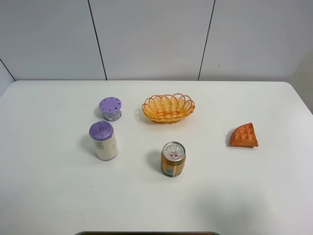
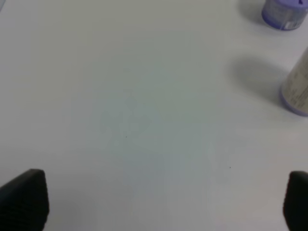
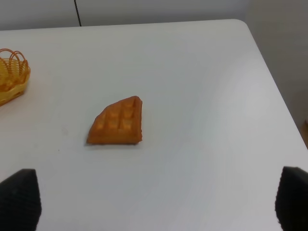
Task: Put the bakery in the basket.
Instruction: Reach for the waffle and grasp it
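The bakery (image 1: 244, 135), an orange-brown waffle wedge with square dimples, lies on the white table at the right. It also shows in the right wrist view (image 3: 117, 122), ahead of my right gripper (image 3: 156, 204), which is open and empty with its fingertips (image 3: 19, 199) wide apart. The yellow-orange wicker basket (image 1: 168, 107) stands at the table's middle back, empty; its edge shows in the right wrist view (image 3: 12, 77). My left gripper (image 2: 159, 202) is open and empty over bare table. Neither gripper shows in the exterior high view.
An orange drink can (image 1: 173, 159) stands upright at the front middle. A white jar with a purple lid (image 1: 103, 140) and a small purple container (image 1: 110, 108) stand at the left. The table's right edge (image 3: 274, 86) lies beyond the bakery.
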Available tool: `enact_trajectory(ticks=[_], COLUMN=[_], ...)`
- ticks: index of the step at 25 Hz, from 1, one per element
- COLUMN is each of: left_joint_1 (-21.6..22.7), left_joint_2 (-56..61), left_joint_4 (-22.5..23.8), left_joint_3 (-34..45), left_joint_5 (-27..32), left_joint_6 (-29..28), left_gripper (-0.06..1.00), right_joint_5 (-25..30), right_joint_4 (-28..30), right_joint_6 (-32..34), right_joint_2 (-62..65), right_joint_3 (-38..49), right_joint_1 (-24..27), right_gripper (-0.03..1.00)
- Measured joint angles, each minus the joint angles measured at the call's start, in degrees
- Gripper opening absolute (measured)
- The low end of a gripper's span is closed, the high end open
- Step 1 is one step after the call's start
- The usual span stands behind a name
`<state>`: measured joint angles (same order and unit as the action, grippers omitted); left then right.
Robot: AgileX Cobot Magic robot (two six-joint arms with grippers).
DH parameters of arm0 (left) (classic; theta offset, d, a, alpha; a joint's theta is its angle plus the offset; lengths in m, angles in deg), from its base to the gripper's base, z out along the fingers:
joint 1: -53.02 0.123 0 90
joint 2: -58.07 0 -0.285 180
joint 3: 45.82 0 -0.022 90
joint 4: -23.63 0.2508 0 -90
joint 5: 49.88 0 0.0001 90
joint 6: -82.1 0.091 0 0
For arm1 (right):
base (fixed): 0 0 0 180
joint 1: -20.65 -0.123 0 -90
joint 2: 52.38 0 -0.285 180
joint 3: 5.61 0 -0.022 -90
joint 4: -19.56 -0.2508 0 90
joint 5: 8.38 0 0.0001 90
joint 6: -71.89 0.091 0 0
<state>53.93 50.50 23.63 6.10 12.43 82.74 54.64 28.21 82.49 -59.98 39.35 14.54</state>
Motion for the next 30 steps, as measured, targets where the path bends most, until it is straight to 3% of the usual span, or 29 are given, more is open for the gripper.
enact_trajectory(ticks=[18, 30], left_joint_1=[0.0, 0.0], left_joint_2=[0.0, 0.0], left_joint_4=[0.0, 0.0], left_joint_3=[0.0, 0.0], left_joint_5=[0.0, 0.0], left_joint_6=[0.0, 0.0], left_gripper=[0.99, 0.99], right_joint_5=[0.2, 4.0], right_joint_4=[-1.0, -5.9], right_joint_6=[0.2, 3.0], right_joint_2=[-1.2, -35.6], right_joint_3=[-1.6, -18.6], right_joint_1=[0.0, 0.0], right_gripper=[0.97, 0.97])
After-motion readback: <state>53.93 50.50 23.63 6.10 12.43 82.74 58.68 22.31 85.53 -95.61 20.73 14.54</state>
